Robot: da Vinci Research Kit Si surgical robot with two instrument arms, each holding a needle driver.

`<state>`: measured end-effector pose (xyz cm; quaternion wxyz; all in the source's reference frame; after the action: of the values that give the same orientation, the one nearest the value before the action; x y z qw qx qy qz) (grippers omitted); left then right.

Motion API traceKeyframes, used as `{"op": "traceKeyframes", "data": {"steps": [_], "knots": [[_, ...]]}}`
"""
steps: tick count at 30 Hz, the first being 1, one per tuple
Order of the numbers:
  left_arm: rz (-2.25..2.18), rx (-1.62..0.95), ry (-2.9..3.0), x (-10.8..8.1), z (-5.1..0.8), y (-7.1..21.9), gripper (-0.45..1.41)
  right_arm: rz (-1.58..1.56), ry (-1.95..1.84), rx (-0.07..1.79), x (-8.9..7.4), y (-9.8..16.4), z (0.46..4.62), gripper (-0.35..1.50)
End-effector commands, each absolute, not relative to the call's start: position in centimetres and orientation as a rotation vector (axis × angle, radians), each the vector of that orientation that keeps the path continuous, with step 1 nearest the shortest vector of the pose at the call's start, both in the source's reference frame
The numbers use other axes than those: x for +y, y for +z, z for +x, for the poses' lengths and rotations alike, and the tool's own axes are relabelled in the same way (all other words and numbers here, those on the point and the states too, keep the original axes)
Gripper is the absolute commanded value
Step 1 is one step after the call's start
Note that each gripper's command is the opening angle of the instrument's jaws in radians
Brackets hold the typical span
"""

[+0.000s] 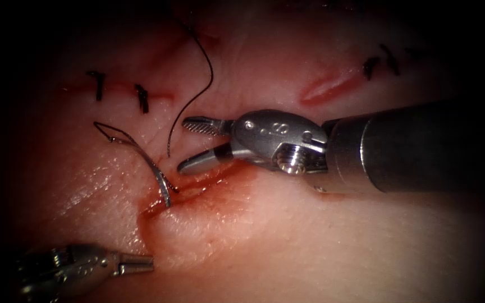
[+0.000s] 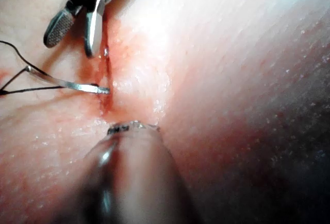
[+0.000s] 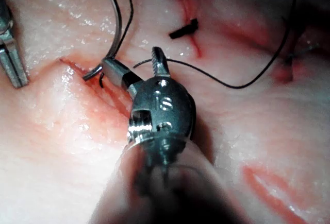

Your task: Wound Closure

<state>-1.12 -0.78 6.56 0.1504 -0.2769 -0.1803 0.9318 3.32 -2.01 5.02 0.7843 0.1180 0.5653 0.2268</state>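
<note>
- While the needle [image 1: 161, 180] sits with its tip in the tissue [image 1: 321, 247] at the cut's [image 1: 197, 188] left edge, neither hand holds it.
- Right hand [image 1: 193, 145]: apart, empty, beside the cut.
- Left hand [image 1: 141, 264]: together, empty, well apart on open tissue.

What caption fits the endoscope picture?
Open right tool beside needle stuck in cut; left tool shut, empty.

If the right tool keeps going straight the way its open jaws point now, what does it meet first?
Most likely the thread, lying just ahead of the right tool. Beyond it is the needle, its tip end in the cut, held by neither tool. Depth is unclear, so the tool may pass above the thread.
</note>
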Motion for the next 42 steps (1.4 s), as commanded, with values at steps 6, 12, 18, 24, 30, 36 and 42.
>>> {"op": "traceKeyframes", "data": {"steps": [6, 12, 18, 24, 30, 36, 42], "knots": [[-0.796, -0.519, 2.673, -0.78, -1.18, 6.62, -0.23, 0.264, 0.357, 1.291, -1.94, 4.94, 3.63, 1.40], [-0.797, -0.520, 2.675, -0.78, -1.16, 6.63, -0.23, 0.306, 0.310, 1.310, -1.94, 4.94, 3.81, 1.35], [-0.797, -0.520, 2.675, -0.78, -1.16, 6.63, -0.23, 0.359, 0.327, 1.286, -1.87, 4.99, 3.96, 1.23], [-0.798, -0.521, 2.675, -0.78, -1.15, 6.63, -0.22, 0.442, 0.299, 1.274, -1.83, 5.05, 4.08, 1.04], [-0.799, -0.522, 2.677, -0.79, -1.13, 6.62, -0.22, 0.499, 0.274, 1.248, -1.86, 5.16, 4.12, 0.94], [-0.798, -0.525, 2.673, -0.79, -1.12, 6.62, -0.22, 0.551, 0.271, 1.245, -1.94, 5.25, 4.14, 0.93], [-0.798, -0.525, 2.673, -0.79, -1.12, 6.62, -0.22, 0.591, 0.263, 1.236, -1.89, 5.27, 4.23, 0.89]]}}
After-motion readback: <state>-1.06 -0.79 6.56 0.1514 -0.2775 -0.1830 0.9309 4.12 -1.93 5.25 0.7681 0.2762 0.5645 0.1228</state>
